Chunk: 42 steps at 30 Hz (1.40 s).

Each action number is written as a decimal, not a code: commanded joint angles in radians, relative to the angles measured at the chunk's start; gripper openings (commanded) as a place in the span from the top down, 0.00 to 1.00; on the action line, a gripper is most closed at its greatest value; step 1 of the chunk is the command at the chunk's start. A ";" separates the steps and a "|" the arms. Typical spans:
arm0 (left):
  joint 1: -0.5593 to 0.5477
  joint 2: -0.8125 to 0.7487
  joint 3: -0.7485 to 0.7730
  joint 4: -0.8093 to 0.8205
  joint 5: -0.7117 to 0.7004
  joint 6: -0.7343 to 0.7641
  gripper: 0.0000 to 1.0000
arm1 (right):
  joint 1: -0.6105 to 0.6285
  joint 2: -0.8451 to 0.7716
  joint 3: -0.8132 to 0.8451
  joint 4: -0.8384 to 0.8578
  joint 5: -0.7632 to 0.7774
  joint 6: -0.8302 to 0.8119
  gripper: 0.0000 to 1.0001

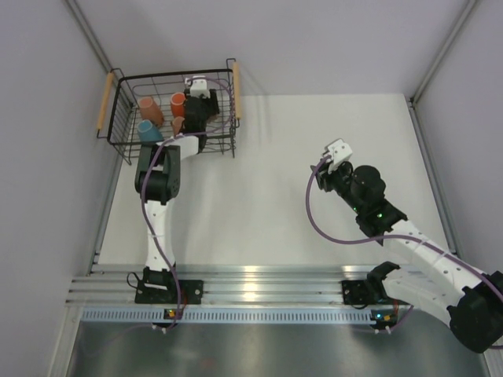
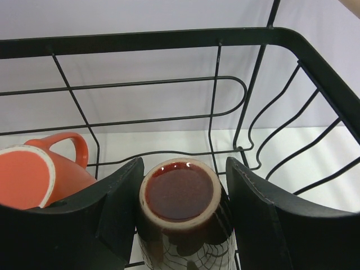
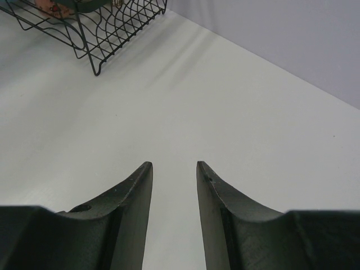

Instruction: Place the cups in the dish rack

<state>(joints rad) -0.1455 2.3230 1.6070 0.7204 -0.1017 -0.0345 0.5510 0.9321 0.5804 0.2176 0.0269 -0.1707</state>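
Table (image 1: pixel 314 126) carries the rack (image 1: pixel 216 145) at its far left corner, and all cups I can see are inside it. Right gripper (image 3: pixel 174 166) hangs over bare table, jaws apart and empty. Left gripper (image 2: pixel 184 169) is down in the rack, jaws either side of the dark cup (image 2: pixel 180 191), which stands upside down. They pinch it. Just beside it the orange cup (image 2: pixel 34 177) is upside down; a pink cup (image 1: pixel 149 110) and the blue cup (image 1: pixel 148 131) sit further left. Glazed ceramic looks stiff, slick, fairly light and likely to chip against wire. A square hold across the body seems safest.
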 commanded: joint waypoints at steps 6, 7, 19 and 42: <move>0.044 -0.129 0.017 0.021 0.074 -0.038 1.00 | -0.022 -0.001 0.009 0.057 -0.021 0.020 0.62; 0.044 -0.132 0.024 0.017 0.077 -0.038 1.00 | -0.023 -0.001 0.007 0.055 -0.021 0.020 0.62; 0.067 -0.183 0.093 -0.024 0.143 -0.068 1.00 | -0.025 -0.013 0.013 0.039 -0.050 0.022 0.62; 0.225 -0.330 -0.045 -0.024 -0.024 0.010 1.00 | -0.023 -0.012 0.007 0.032 -0.071 0.039 0.62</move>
<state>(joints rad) 0.0467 2.0464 1.5795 0.6254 -0.1032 -0.0353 0.5400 0.9325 0.5804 0.2165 -0.0284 -0.1452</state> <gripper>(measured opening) 0.634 0.378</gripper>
